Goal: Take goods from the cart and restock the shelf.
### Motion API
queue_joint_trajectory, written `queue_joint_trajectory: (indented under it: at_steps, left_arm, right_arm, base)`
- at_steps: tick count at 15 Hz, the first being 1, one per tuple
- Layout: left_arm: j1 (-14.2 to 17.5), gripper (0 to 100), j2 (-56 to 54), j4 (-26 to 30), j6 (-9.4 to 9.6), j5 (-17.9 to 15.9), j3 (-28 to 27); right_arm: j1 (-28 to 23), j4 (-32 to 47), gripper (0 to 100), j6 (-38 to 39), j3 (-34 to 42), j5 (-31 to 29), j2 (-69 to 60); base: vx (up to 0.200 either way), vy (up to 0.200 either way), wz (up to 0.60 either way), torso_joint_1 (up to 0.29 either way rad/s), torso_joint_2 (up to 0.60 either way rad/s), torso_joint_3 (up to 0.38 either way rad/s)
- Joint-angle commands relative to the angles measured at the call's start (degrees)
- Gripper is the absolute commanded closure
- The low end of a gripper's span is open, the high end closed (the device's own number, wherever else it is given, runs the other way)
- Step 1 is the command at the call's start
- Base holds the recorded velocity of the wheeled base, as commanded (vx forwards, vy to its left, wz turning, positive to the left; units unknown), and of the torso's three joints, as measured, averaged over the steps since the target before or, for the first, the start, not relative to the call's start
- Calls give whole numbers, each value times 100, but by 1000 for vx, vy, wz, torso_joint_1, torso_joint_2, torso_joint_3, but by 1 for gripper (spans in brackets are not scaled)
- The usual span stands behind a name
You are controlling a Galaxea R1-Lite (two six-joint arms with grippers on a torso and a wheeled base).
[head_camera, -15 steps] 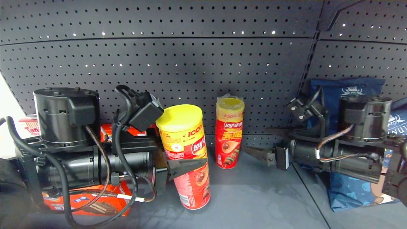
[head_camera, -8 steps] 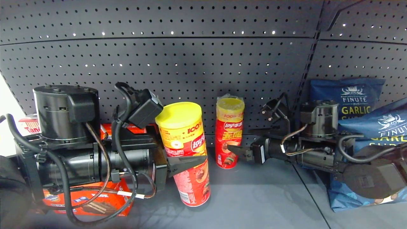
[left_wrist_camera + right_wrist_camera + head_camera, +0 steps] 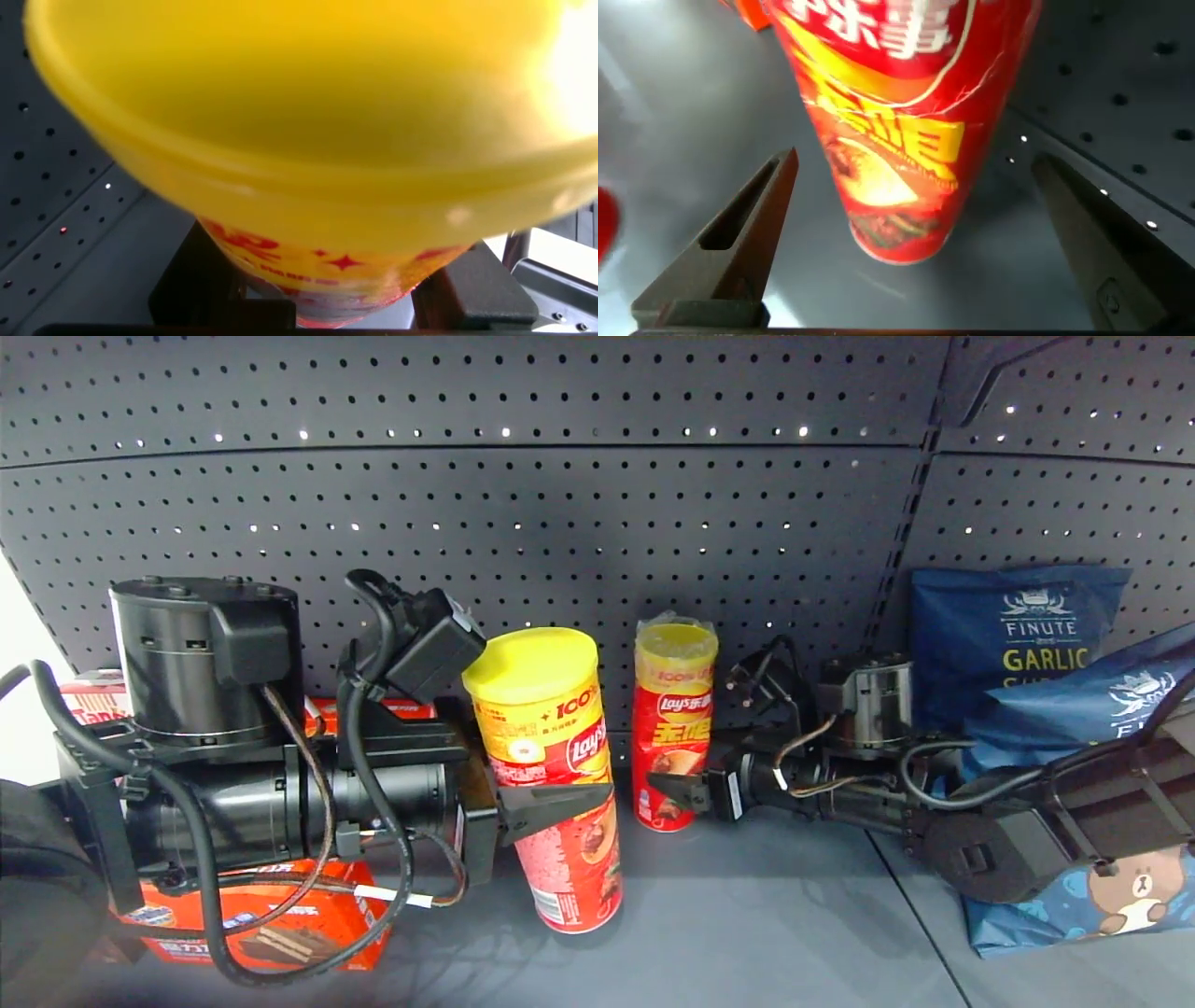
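Observation:
A tall red chips can with a yellow lid (image 3: 553,775) is held slightly tilted at the shelf's front, its base off the shelf floor. My left gripper (image 3: 569,789) is shut on its middle, and the lid (image 3: 308,112) looms close in the left wrist view with dark fingers (image 3: 201,275) beside the can below it. A smaller red chips can (image 3: 674,723) stands upright at the pegboard. My right gripper (image 3: 677,791) is open at its lower part. In the right wrist view the small can (image 3: 901,140) stands between the spread fingers (image 3: 738,243), apart from both.
An orange wafer box (image 3: 280,929) lies under the left arm, with red boxes (image 3: 89,695) behind it. Blue snack bags (image 3: 1018,625) lean at the right. The pegboard wall (image 3: 560,523) closes the back. Bare shelf floor (image 3: 766,915) lies between the cans and the front.
My right arm has swung left and farther into the shelf, bringing its open fingers around the small can. The left gripper with the tall can has edged slightly up and right.

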Motion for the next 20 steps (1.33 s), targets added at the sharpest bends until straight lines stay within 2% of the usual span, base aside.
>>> queue_joint_trajectory:
  at_steps: [1, 11, 13, 14, 20]
  left_arm:
    - [4, 100, 18, 4, -1, -1, 11]
    - [119, 100, 53, -5, 8, -10, 11]
    - [119, 100, 71, -5, 8, -10, 11]
    - [127, 100, 71, -5, 8, -10, 11]
    - [171, 100, 71, -5, 8, -18, 37]
  right_arm:
    - [12, -20, 0, 1, -134, 3, 260]
    - [21, -222, 0, 28, -495, 21, 823]
    - [56, -503, 0, 36, -565, 223, 981]
    - [65, -583, 100, 19, -565, 276, 998]
    - [214, -574, 100, 19, -213, 240, 612]
  base:
    - [0, 0, 0, 0, 0, 0]
    - [0, 0, 0, 0, 0, 0]
    - [0, 0, 0, 0, 0, 0]
    - [0, 0, 0, 0, 0, 0]
    - [0, 0, 0, 0, 0, 0]
